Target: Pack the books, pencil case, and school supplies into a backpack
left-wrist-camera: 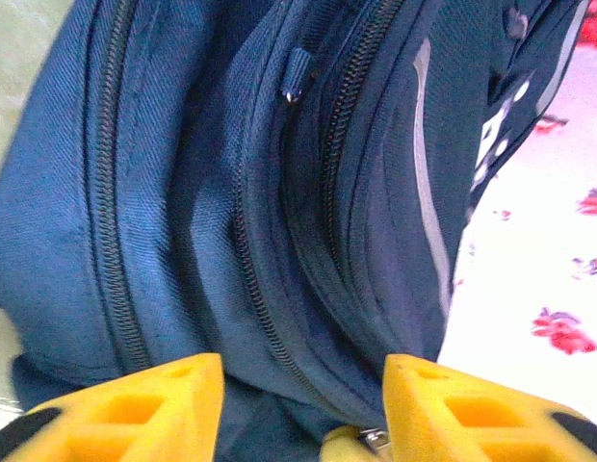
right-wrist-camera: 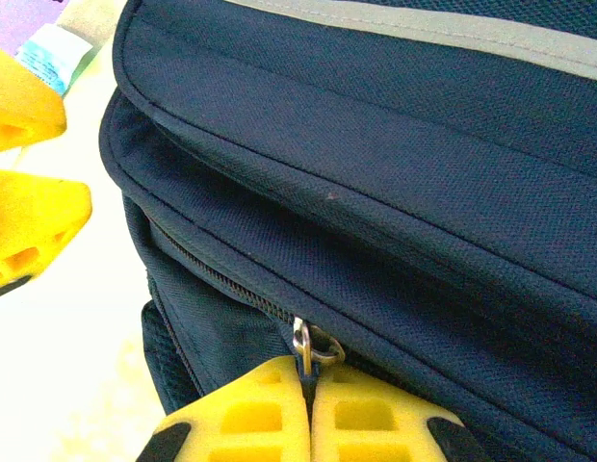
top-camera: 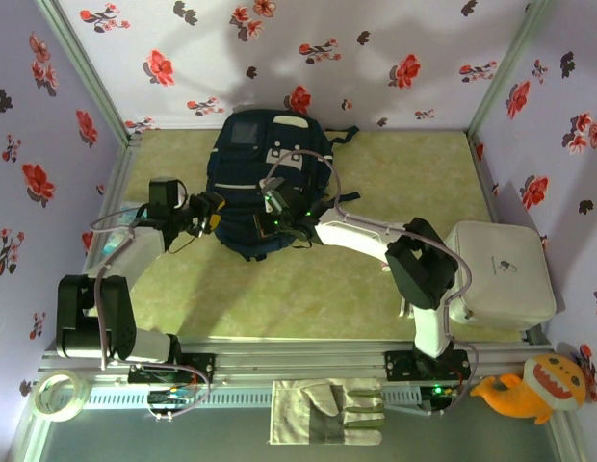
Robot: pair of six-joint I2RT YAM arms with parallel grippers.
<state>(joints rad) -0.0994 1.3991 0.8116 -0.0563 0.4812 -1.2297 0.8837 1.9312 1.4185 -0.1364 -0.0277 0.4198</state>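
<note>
The backpack (top-camera: 265,178) sits upper-middle in the overhead view. The right gripper (right-wrist-camera: 308,377) has its jaws pinched together on the metal zipper pull (right-wrist-camera: 304,339) at bottom centre, I'd guess to drag the zip along. The left gripper (left-wrist-camera: 303,373) hovers at the bag's corner, jaws apart and holding nothing, probably ready to brace it.

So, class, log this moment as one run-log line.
object: backpack | right gripper: jaws shut on zipper pull | left gripper: jaws open, facing backpack's side
</note>
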